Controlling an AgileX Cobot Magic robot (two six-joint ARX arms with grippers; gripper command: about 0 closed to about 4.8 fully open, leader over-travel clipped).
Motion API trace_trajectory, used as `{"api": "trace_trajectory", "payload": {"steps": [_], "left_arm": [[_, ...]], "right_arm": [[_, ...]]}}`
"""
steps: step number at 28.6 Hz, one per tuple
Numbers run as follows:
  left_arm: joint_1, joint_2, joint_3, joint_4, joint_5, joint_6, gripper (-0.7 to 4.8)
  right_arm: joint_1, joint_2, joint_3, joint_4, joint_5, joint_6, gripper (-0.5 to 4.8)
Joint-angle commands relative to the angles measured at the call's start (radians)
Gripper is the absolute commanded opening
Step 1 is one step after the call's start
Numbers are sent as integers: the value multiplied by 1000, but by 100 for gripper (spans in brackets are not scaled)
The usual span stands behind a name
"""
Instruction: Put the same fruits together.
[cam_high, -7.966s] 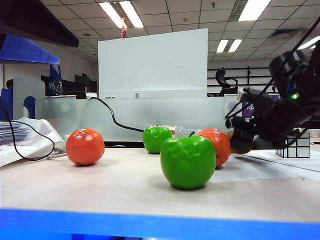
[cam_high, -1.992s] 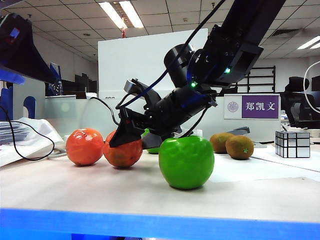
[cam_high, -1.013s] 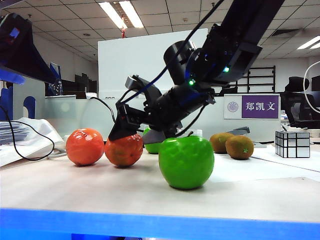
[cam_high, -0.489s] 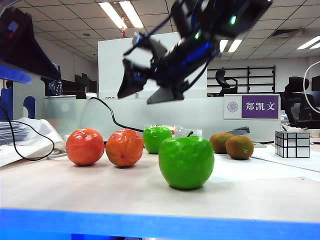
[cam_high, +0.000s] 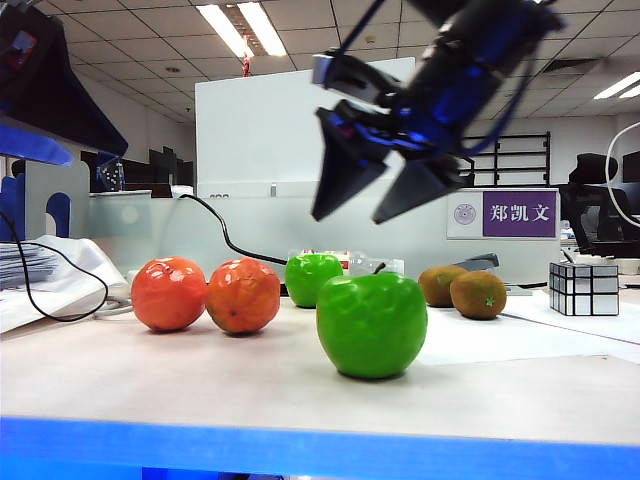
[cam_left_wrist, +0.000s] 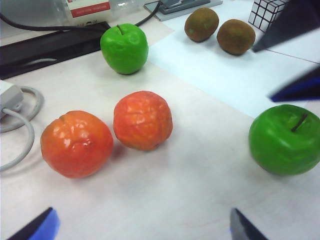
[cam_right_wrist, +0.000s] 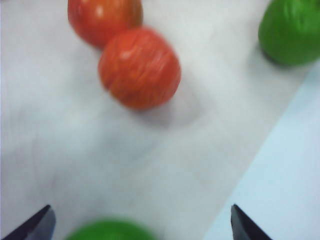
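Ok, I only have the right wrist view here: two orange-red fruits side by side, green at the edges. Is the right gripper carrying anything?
Observer: No. In the exterior view the right gripper hangs open and empty above the table, over the two green apples.
Operator: Are the apples paired?
Observer: Not yet. The left wrist view shows the far green apple near the black cable, well apart from the near green apple.
Operator: And the kiwis?
Observer: The two kiwis lie next to each other on the white sheet, near the mirror cube.
Operator: The left gripper?
Observer: The left gripper is open, holding nothing, above the orange-red pair.
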Motion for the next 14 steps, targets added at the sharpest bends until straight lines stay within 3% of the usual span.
{"api": "trace_trajectory", "payload": {"steps": [1, 9, 14], "left_arm": [[1, -2, 4, 22, 9, -4, 467], [1, -2, 4, 27, 31, -23, 468], [1, -2, 4, 25, 49, -23, 468]], "right_arm": [[12, -87, -79, 10, 2, 27, 479], [68, -138, -159, -20, 7, 55, 479], [128, -135, -168, -7, 90, 58, 479]]}}
